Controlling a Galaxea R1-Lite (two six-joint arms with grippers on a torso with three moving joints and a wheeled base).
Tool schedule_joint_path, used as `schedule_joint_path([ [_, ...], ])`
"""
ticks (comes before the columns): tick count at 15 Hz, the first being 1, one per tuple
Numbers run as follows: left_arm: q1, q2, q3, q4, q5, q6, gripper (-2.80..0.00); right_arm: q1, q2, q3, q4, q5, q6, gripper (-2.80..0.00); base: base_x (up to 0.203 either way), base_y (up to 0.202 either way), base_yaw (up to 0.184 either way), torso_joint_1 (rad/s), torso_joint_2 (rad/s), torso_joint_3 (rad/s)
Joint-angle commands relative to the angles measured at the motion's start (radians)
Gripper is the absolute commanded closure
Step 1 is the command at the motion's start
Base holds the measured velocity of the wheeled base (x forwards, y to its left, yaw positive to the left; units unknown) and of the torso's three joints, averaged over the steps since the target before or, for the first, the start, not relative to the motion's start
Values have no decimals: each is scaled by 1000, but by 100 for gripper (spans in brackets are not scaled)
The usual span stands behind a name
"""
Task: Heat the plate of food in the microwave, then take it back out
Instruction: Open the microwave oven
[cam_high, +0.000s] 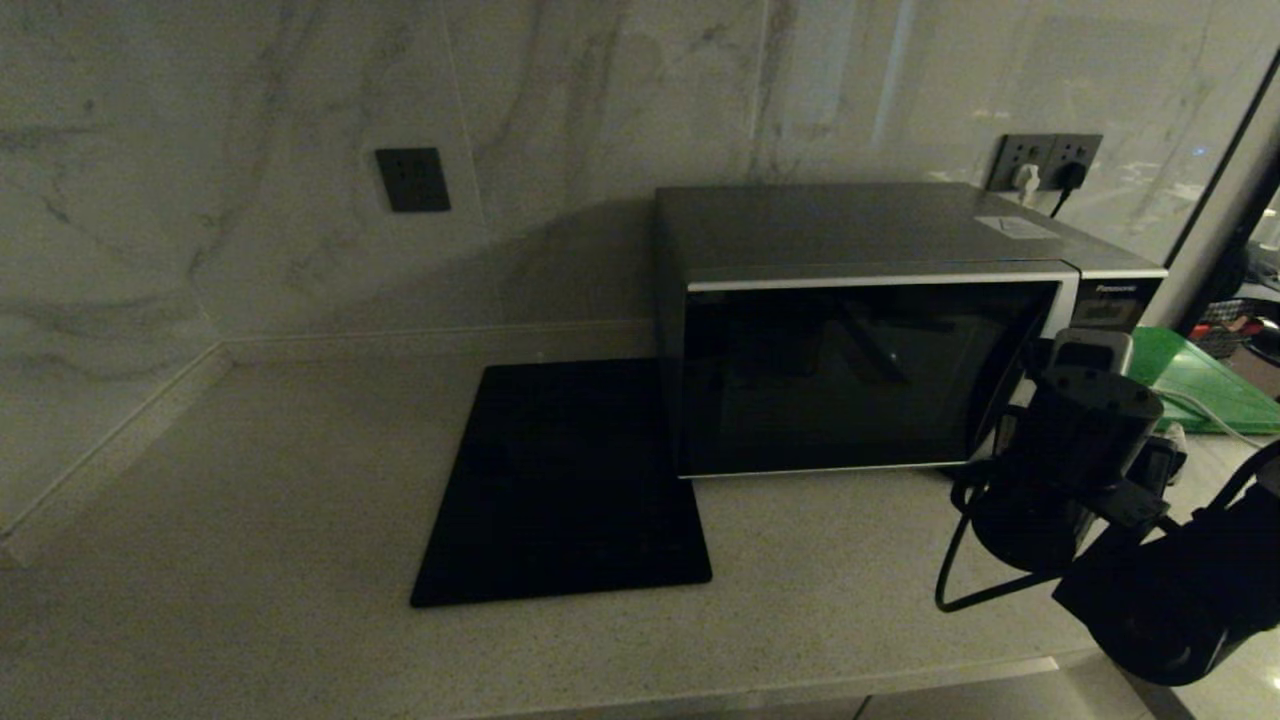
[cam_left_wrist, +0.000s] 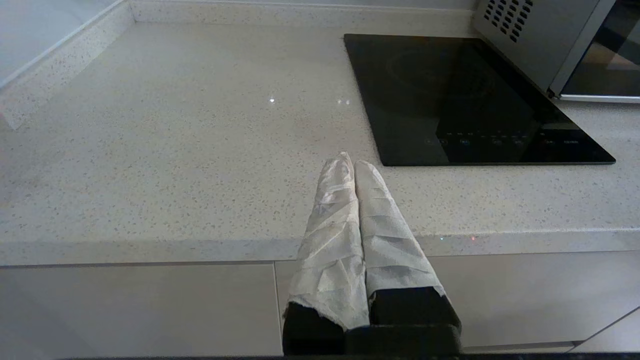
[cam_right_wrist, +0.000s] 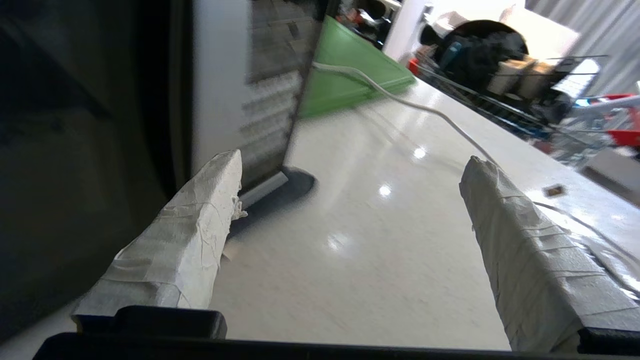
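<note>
The microwave (cam_high: 860, 330) stands at the back right of the counter with its dark glass door closed. The plate of food is out of view; nothing shows through the dark glass. My right gripper (cam_right_wrist: 352, 165) is open and empty, low over the counter at the microwave's front right corner (cam_right_wrist: 260, 150), with one taped finger (cam_right_wrist: 200, 225) close beside the button panel. In the head view the right wrist (cam_high: 1075, 450) covers that corner. My left gripper (cam_left_wrist: 350, 162) is shut on nothing and parked at the counter's front edge, left of the microwave.
A flat black glass square (cam_high: 565, 480) lies in the counter just left of the microwave. A green board (cam_high: 1200, 380) lies to its right, with a white cable (cam_right_wrist: 425, 107) running across the counter there. Wall sockets (cam_high: 1045, 160) sit behind the microwave.
</note>
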Motion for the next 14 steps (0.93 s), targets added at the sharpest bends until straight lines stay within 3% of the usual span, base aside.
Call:
schedule_joint_path([
  [1,0,0,0,0,0,0,0,5,14,-30,-8,-44,-2,-280,0,0,0,0,0,0],
  [4,0,0,0,0,0,0,0,5,50,-94,-6,-144,-3,-280,0,0,0,0,0,0],
  [14,0,0,0,0,0,0,0,2,134,-204,-6,-134,-16,-280,0,0,0,0,0,0],
])
